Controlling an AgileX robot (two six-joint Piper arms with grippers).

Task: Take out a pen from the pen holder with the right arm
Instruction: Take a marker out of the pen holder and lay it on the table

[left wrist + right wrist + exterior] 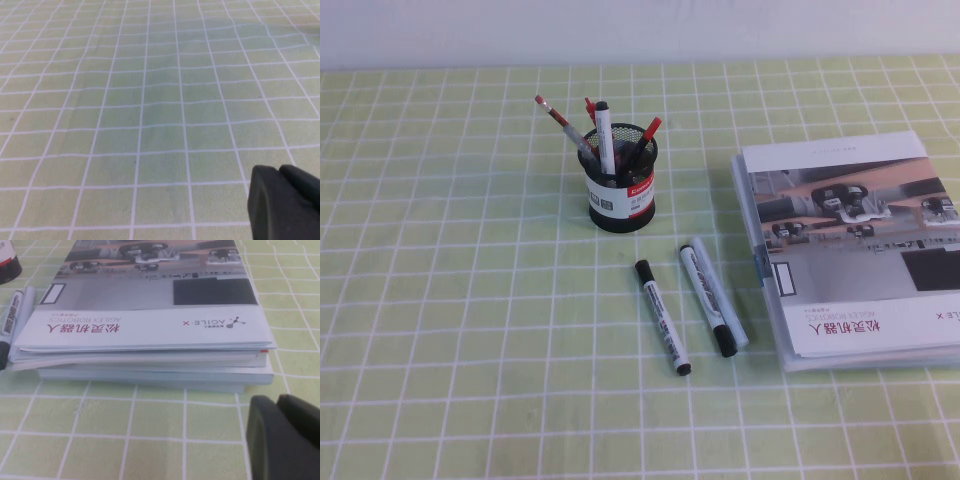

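Green cloth (150,125) under left jaws; right jaws, seemingly closed, near booklets (145,330).

Green checked tablecloth (440,330) before me, white wall (640,30) behind.
Pale green squares, thin white lines, light creases; it meets the plain wall at its far edge in soft, even light.
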